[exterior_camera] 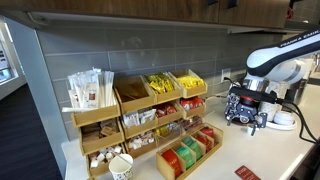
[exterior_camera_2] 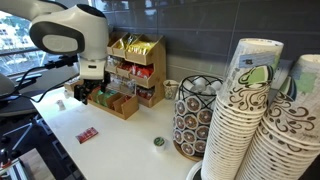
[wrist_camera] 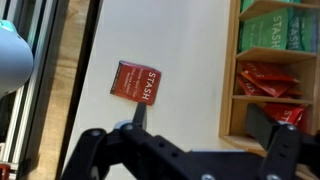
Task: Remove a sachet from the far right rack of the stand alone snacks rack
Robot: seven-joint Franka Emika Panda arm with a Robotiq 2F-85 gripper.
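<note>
A red sachet (wrist_camera: 137, 82) marked STASH lies flat on the white counter, apart from the organiser. It also shows in both exterior views (exterior_camera: 246, 174) (exterior_camera_2: 87, 134). The low slanted light-wood snacks rack (exterior_camera: 190, 152) (exterior_camera_2: 120, 103) holds red and green packets. In the wrist view its wooden wall (wrist_camera: 228, 70) is at the right, with green packets above and red packets (wrist_camera: 268, 82) in the end slots. My gripper (wrist_camera: 205, 128) is open and empty. It hovers over the rack's red end (exterior_camera: 245, 112) (exterior_camera_2: 90, 93), one finger over the counter and one over the rack.
A taller three-tier wooden shelf unit (exterior_camera: 130, 110) (exterior_camera_2: 135, 60) stands behind the low rack against the grey tiled wall. Stacks of patterned paper cups (exterior_camera_2: 250, 120) and a patterned holder (exterior_camera_2: 192, 115) are close to one camera. A cup (exterior_camera: 120, 165) sits by the shelf. The counter's edge (wrist_camera: 85, 60) runs left of the sachet.
</note>
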